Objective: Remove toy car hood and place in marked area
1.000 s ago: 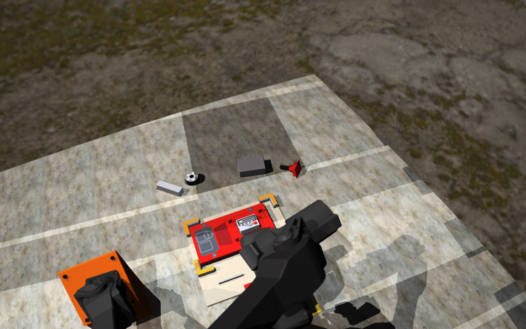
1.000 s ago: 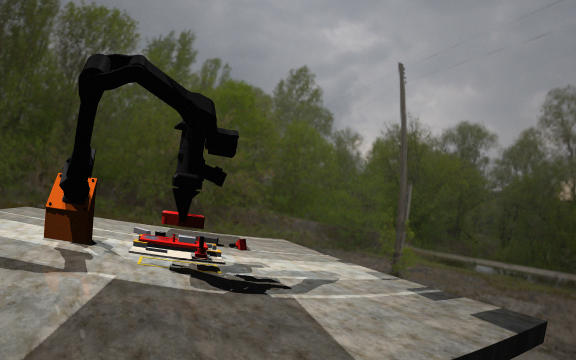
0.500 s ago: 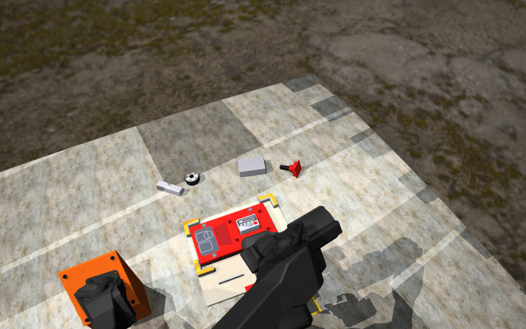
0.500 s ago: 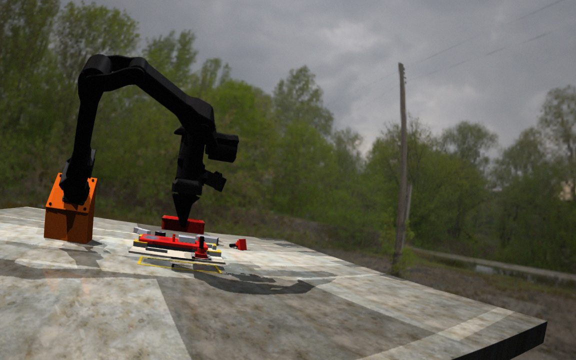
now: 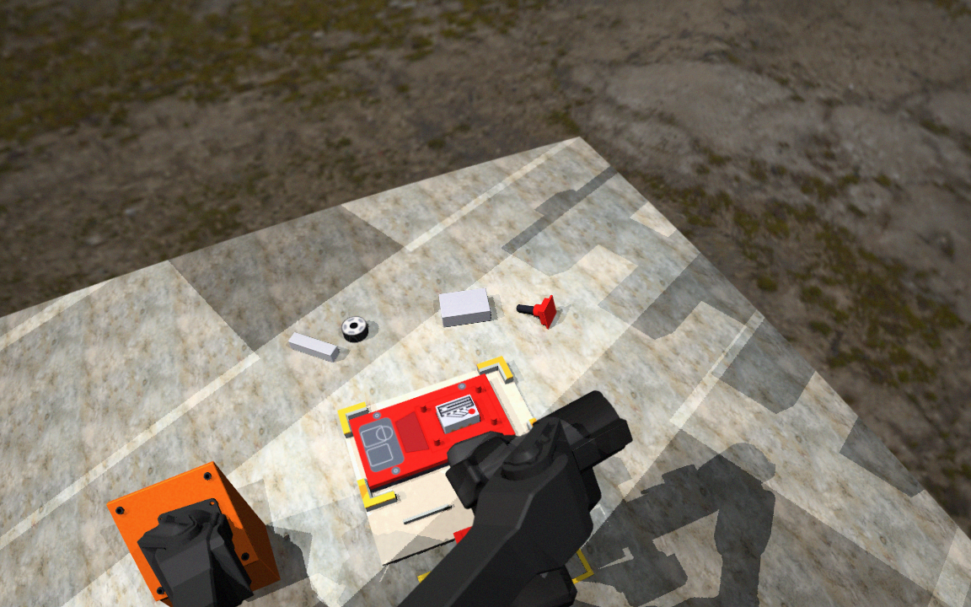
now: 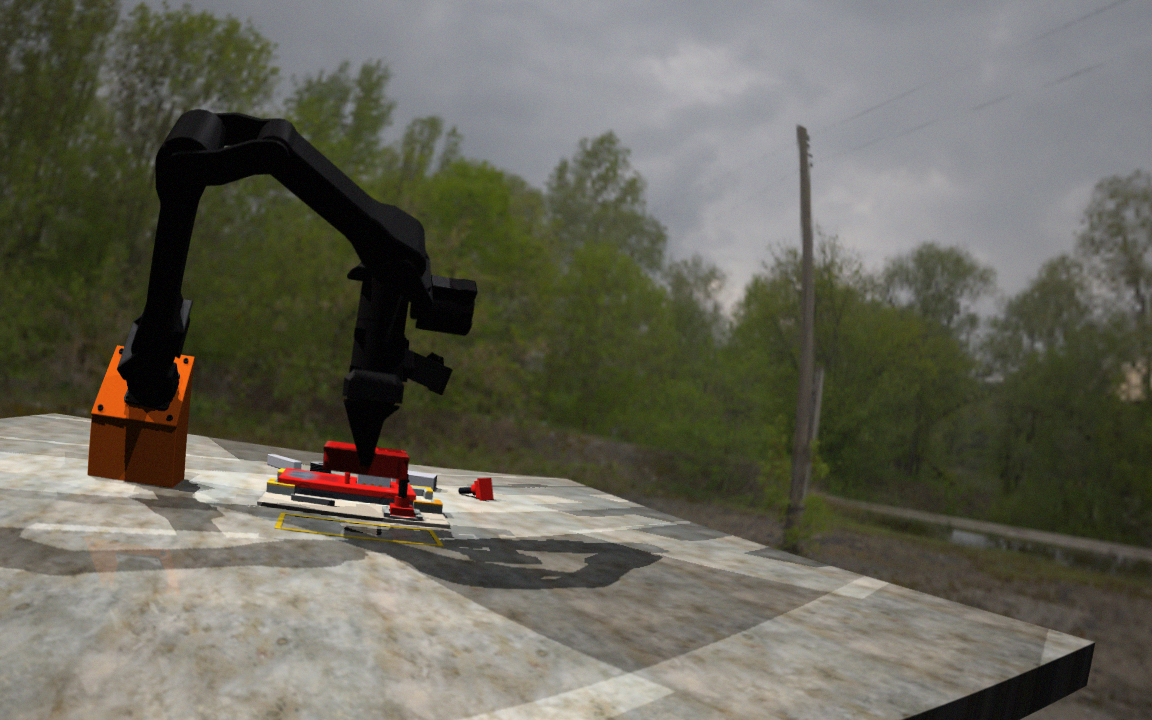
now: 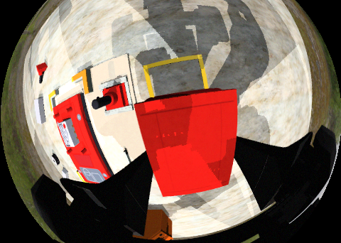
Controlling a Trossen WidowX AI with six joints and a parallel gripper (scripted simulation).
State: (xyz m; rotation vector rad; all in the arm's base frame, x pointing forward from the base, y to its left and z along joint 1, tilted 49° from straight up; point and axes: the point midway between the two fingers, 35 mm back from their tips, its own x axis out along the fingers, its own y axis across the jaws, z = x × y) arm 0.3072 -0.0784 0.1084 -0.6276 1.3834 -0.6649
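My gripper (image 6: 367, 456) (image 7: 192, 148) points down and is shut on the red hood (image 6: 340, 455) (image 7: 185, 119), with a finger on each side of it. The hood is held in the air, roughly level. The toy car (image 5: 411, 433) (image 6: 320, 484) (image 7: 85, 158) lies without its hood on a cream board, with a printed engine block and small red pegs showing. The marked area, a yellow outline (image 5: 585, 564) (image 6: 434, 537) (image 7: 174, 61), lies on the table beside the board. In the wrist view the hood covers its near part. In the top view the arm hides the fingers and most of the hood.
A red piece with a black stem (image 6: 401, 504) (image 7: 121, 95) stands in a socket on the board. A similar piece (image 5: 545, 310) (image 6: 482, 488) lies loose beyond the car, with a grey block (image 5: 464, 308), a wheel (image 5: 355, 329) and a grey bar (image 5: 313, 346). Yellow brackets (image 5: 504, 367) edge the car.
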